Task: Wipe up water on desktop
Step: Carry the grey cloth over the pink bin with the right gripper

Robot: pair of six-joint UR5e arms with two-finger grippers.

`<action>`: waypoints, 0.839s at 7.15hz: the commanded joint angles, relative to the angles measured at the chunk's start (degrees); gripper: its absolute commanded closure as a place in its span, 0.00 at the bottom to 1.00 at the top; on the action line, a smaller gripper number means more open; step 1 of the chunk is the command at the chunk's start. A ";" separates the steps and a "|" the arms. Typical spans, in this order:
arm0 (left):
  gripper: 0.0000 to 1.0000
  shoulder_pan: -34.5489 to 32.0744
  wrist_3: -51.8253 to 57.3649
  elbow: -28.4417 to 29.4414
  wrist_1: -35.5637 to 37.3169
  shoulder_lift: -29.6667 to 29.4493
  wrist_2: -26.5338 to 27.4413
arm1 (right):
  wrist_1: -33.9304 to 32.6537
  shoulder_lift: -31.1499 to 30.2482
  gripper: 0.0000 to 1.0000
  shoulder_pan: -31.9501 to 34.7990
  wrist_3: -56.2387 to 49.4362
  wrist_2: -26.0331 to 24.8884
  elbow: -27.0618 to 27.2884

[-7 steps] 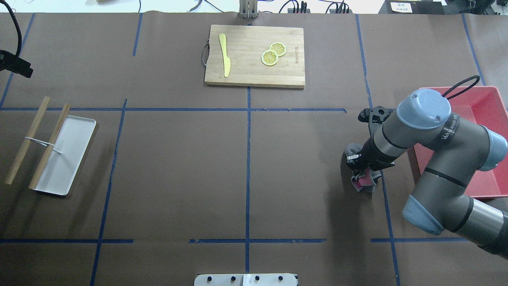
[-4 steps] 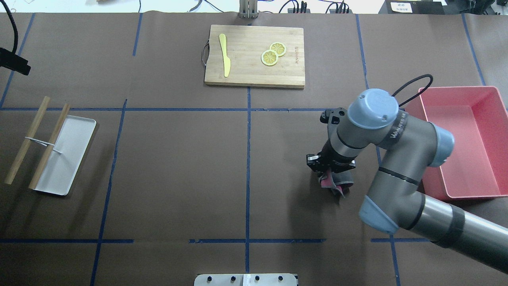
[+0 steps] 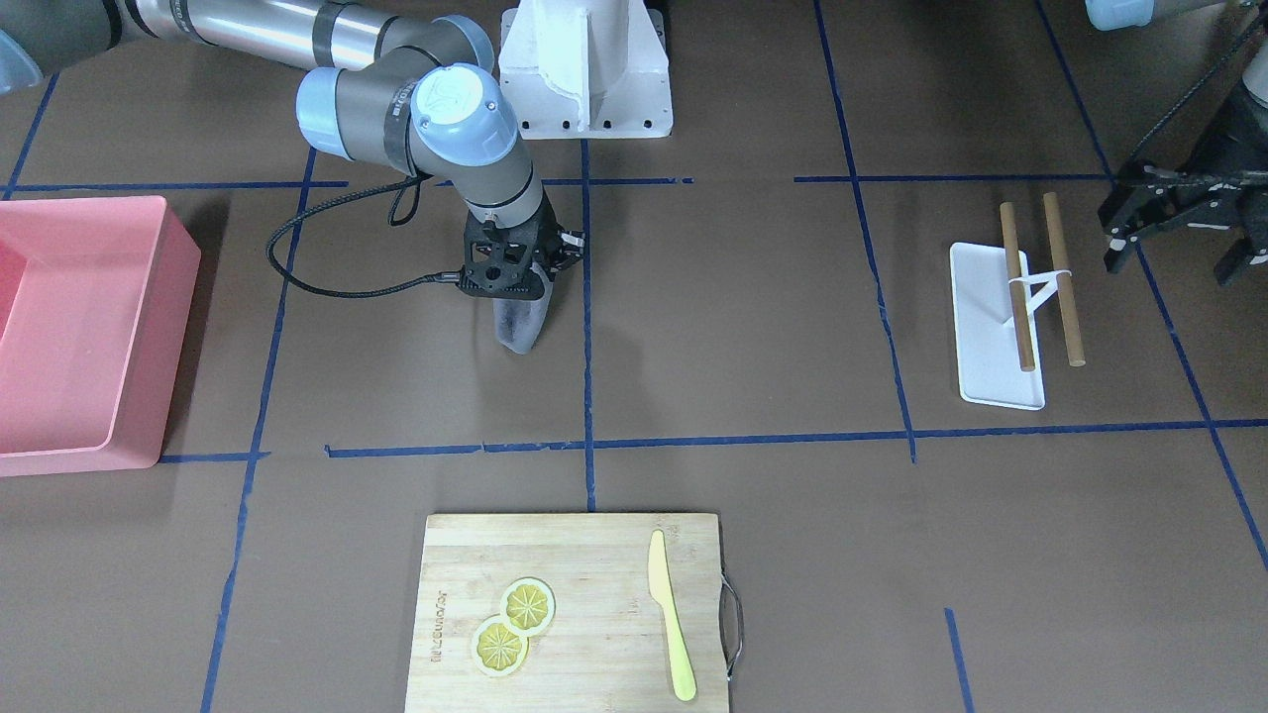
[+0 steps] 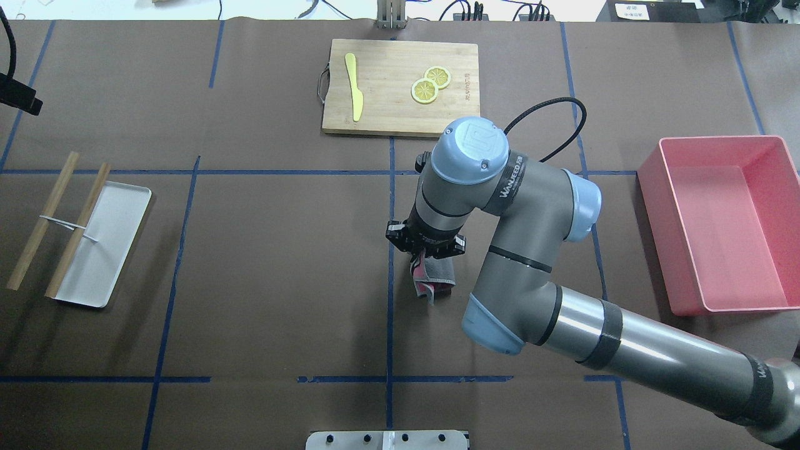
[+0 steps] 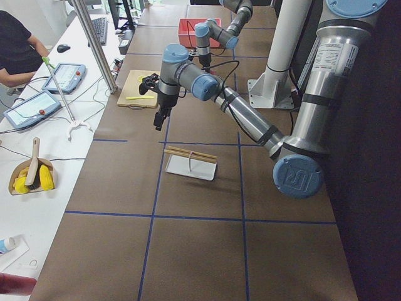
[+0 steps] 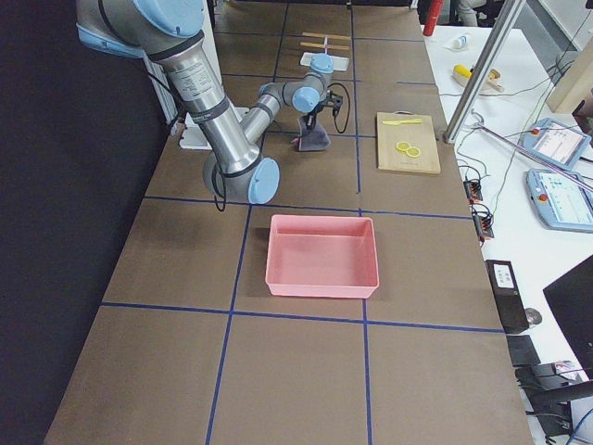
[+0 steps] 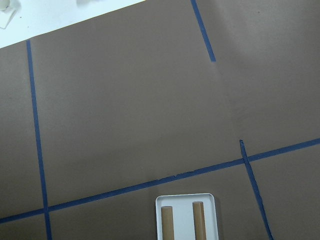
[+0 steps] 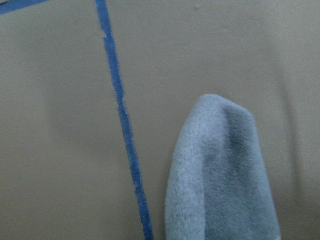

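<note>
Right hand pinches grey cloth, which dangles beside the centre tape line over the surface. No water visible. Carry cloth along, then let go. Left hand spread.

Dark-brown desktop with blue grid lines, grey-pink cloth, pink bin.

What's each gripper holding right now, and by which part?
The right gripper pinches the grey cloth at its upper end; the left gripper holds nothing.

bench: white, beside the grid top; holds pendants; cables
post: metal; upright
operator: seated; far end
</note>
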 commanded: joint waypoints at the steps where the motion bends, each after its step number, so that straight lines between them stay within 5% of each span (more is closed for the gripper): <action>1: 0.00 -0.19 -0.05 -0.05 0.03 0.09 -0.36 | -6.66 -11.68 0.99 9.27 -1.42 4.06 18.69; 3: 0.00 -0.19 -0.05 0.04 0.03 0.62 -0.98 | -7.05 -24.52 0.98 19.04 -4.93 8.02 29.92; 6: 0.00 -0.28 -0.14 -0.92 -0.06 1.15 -0.98 | -6.79 -43.34 0.98 30.63 -31.04 8.57 32.77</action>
